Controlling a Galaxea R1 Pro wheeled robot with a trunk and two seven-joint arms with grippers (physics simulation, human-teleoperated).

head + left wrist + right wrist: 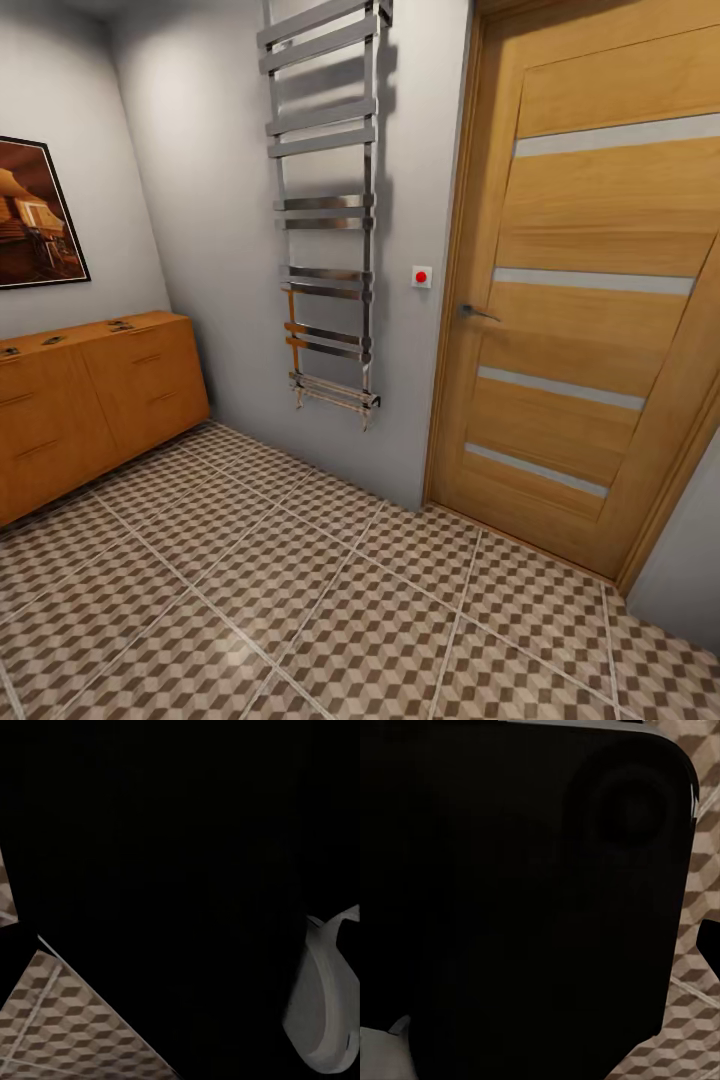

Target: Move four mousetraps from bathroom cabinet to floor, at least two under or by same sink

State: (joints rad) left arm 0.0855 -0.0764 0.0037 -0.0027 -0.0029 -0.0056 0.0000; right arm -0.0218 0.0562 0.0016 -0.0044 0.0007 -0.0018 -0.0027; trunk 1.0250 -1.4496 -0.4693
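Note:
The cabinet [95, 400], a low orange-brown sideboard, stands along the left wall in the head view. On its top lie three small flat mousetraps with dark wire parts: one near the right end [120, 325], one further left [53, 341], one at the frame's edge [10, 352]. The bathroom floor [330, 610], tiled in a brown and beige cube pattern, spreads from the cabinet to the door. The sink is out of view. Close black robot bodywork blocks most of both wrist views, with floor tiles [67, 1035] [690, 1005] at the edges.
A chrome towel radiator [325, 210] hangs on the back wall. To its right is a tall wooden door [590, 300] with a lever handle [475, 312]. A framed picture [35, 215] hangs above the cabinet. A pale grey curved part [322, 1005] shows beside the black bodywork.

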